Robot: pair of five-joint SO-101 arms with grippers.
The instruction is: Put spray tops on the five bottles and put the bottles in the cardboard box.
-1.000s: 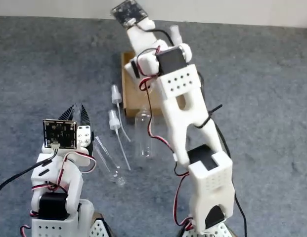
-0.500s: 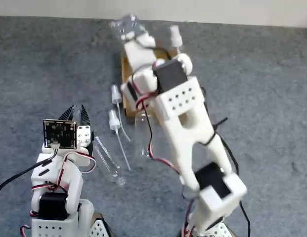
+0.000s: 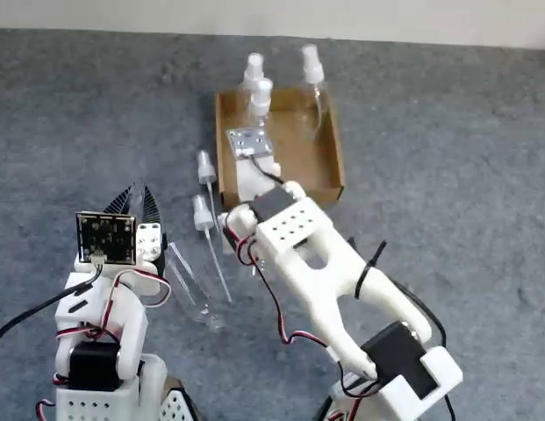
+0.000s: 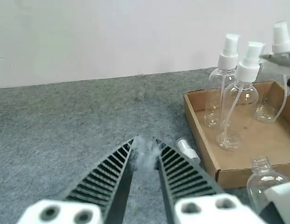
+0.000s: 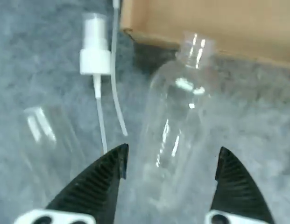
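Cardboard box [image 3: 332, 149]: it is lying open on the grey carpet [image 3: 465, 132], on the far side of both arms.
Inside the box: three clear bottles are standing upright, and each one is wearing a white spray top.
Rear bottle [image 3: 254, 74] and front bottle [image 3: 261, 98]: they are standing close together at one side of the box.
Third bottle [image 3: 312, 74]: it is standing apart from them, at the other side.
Open bottle [image 5: 175, 116]: it is lying on the carpet just outside the box wall, with its bare neck pointing to the box.
Right gripper [image 5: 170, 163]: it is hanging low over the open bottle with its fingers spread wide, one on each side of the bottle body, and it is gripping nothing.
Second bottle [image 3: 191, 285]: it is lying on the carpet near the left arm, also without a top.
Far top [image 3: 204, 167] and near top [image 3: 202, 213]: they are lying loose on the carpet between the box and the left arm.
Left gripper [image 4: 145, 156]: it is hanging above the carpet, well apart from the box, with its fingers shut, and it is carrying nothing.
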